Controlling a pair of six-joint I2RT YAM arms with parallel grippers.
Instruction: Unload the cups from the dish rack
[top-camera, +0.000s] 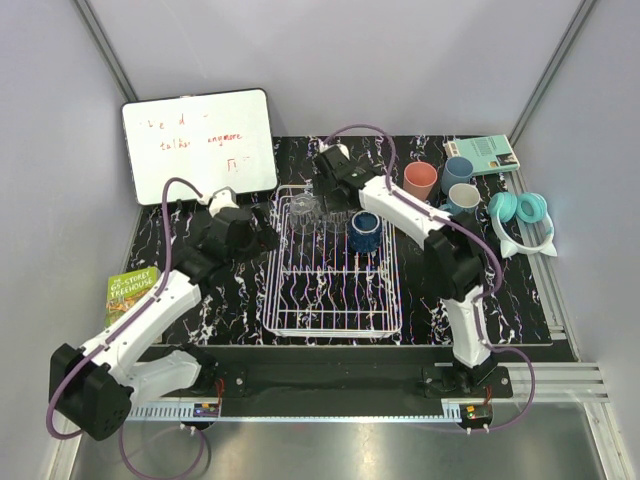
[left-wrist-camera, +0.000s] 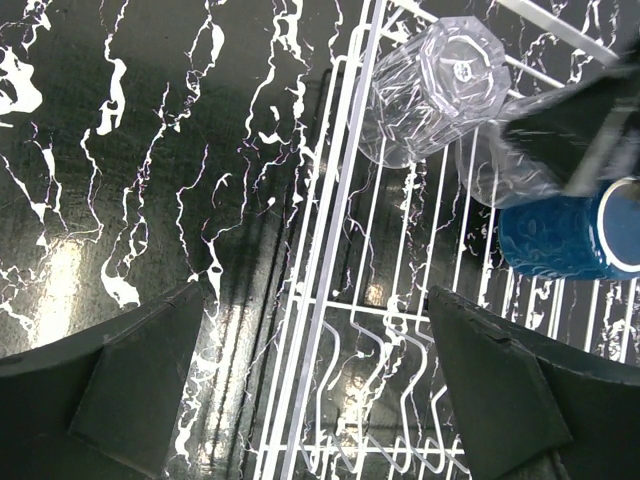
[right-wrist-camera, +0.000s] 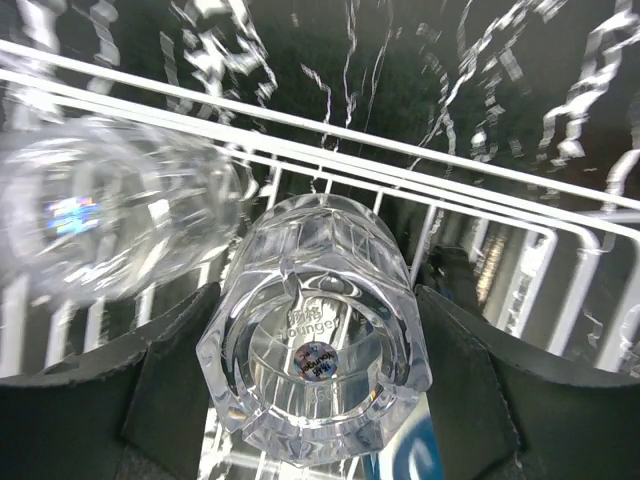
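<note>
The white wire dish rack (top-camera: 335, 330) lies at the table's middle. Its far end holds two clear glasses and a dark navy mug (top-camera: 364, 231), all standing on end. My right gripper (right-wrist-camera: 315, 390) is shut on one clear glass (right-wrist-camera: 320, 340), a finger pressing each side of its base. The other glass (right-wrist-camera: 110, 220) lies just to its left. My left gripper (left-wrist-camera: 320, 390) hangs open over the rack's left rim (left-wrist-camera: 330, 300), holding nothing. A salmon-pink tumbler (top-camera: 420, 180) and two light blue mugs (top-camera: 458, 172) (top-camera: 463, 198) stand upright to the right of the rack.
A whiteboard (top-camera: 198, 145) leans at the back left. Teal headphones (top-camera: 522, 215) and a teal box (top-camera: 482, 155) lie at the back right. A green book (top-camera: 130, 293) sits beside the left arm. A metal rail runs along the near edge.
</note>
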